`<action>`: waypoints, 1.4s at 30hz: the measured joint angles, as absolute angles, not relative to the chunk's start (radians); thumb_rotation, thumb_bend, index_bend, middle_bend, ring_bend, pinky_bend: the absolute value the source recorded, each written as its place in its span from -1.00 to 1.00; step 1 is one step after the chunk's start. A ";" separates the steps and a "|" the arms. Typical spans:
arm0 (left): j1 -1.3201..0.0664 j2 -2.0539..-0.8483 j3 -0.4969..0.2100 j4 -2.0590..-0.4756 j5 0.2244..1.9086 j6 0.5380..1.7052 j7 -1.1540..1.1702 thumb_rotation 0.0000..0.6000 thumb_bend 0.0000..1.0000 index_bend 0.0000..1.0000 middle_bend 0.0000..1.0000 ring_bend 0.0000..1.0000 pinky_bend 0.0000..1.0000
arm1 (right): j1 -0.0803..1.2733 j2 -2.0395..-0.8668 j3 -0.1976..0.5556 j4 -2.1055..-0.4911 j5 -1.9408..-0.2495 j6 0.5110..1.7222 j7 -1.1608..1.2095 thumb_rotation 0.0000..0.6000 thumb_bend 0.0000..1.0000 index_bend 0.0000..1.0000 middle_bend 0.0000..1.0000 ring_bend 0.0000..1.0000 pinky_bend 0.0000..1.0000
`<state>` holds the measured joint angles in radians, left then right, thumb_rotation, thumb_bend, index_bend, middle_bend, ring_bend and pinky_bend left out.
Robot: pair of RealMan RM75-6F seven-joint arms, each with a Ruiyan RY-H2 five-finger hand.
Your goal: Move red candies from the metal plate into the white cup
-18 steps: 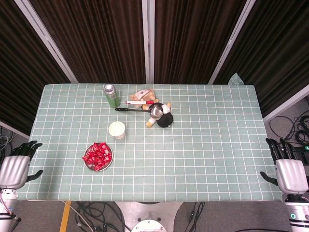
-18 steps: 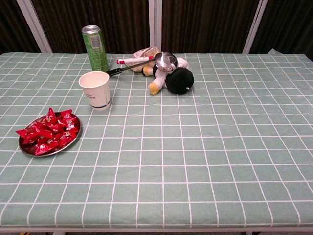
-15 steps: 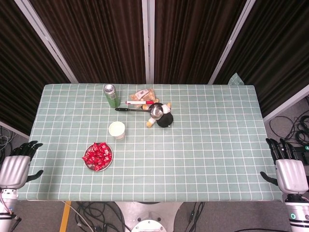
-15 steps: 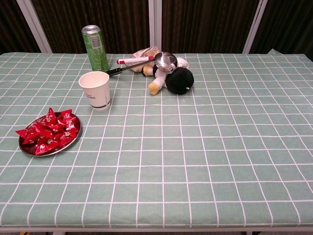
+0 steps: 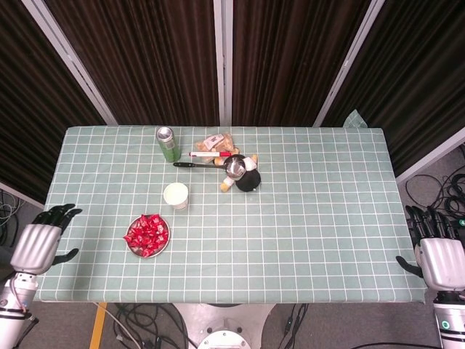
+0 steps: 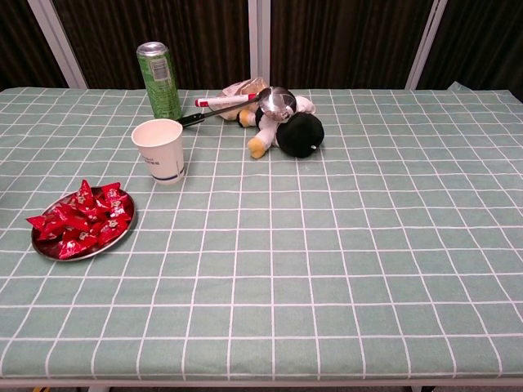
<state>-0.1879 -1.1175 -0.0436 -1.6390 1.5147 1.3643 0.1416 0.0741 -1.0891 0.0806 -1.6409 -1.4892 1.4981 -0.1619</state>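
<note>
Green checked table, dark curtains behind. Left hand empty, fingers spread, at the table's edge; metal plate of red candies well right of it, white cup beyond. Right hand likewise spread, empty.

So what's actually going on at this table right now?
Nothing is being handled yet. The red candies are all heaped on the metal plate, and the white cup stands upright just behind it. The left hand hovers open at the table's left edge, nearest the plate. The right hand hangs open off the right edge, far from everything.
</note>
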 measured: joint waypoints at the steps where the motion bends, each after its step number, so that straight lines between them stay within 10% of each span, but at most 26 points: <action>1: -0.200 -1.118 -0.045 -1.635 1.525 1.355 0.132 1.00 -0.69 -0.46 -0.49 -0.61 -0.41 | 0.075 -1.087 0.082 -1.642 -1.490 1.498 -0.163 1.00 -0.97 -0.94 -0.82 -1.00 -0.81; 16: -0.455 -1.270 -0.031 -1.489 1.649 1.062 0.008 1.00 -0.68 -0.35 -0.44 -0.61 -0.25 | 0.086 -1.070 0.087 -1.666 -1.482 1.486 -0.180 1.00 -0.97 -0.94 -0.82 -1.00 -0.81; 42: -0.548 -1.459 -0.006 -1.337 1.520 0.919 0.109 1.00 -0.57 -0.19 -0.27 -0.43 0.06 | 0.086 -1.068 0.081 -1.665 -1.467 1.471 -0.166 1.00 -0.97 -0.94 -0.82 -1.00 -0.79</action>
<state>-0.5480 -1.4593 -0.0061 -1.3370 1.5204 0.9187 0.1093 0.0856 -1.0676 0.0811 -1.6645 -1.4667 1.4705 -0.1660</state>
